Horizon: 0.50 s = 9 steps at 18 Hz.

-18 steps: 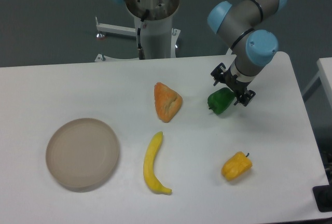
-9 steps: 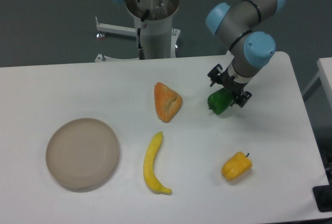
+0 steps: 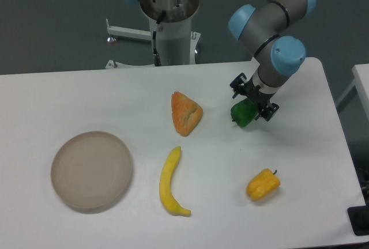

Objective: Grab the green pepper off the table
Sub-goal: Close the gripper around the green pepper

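step: grasp approach, lift not yet done
gripper [image 3: 252, 101]: jaws spread, above green pepper [image 3: 243, 114]
pepper: on table [image 3: 86, 96], right of orange piece [image 3: 185, 112]
next: lower, close, then lift straight

White table [image 3: 75, 96] carried five things. Round beige plate [image 3: 91, 170] sat near left front corner. Banana [image 3: 170, 182] lay near front edge, about mid-width. Orange wedge-shaped piece [image 3: 185, 112] rested mid-table. Green pepper [image 3: 244, 113] sat toward right back corner. Yellow pepper [image 3: 263, 184] lay near right front corner, well apart from green one.
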Each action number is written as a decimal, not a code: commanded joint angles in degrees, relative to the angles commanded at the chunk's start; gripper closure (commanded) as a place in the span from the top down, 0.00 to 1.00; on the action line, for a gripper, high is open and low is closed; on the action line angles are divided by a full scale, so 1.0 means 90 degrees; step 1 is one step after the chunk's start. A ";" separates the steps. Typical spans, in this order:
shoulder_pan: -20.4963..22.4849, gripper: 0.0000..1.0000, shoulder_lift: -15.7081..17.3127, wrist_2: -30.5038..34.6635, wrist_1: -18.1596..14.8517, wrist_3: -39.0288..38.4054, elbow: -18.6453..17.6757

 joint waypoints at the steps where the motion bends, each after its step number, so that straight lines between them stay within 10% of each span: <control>1: 0.0000 1.00 0.0000 0.0000 0.0029 0.0000 0.0000; 9: 0.0010 0.36 -0.0010 0.0010 0.0059 0.0059 0.0068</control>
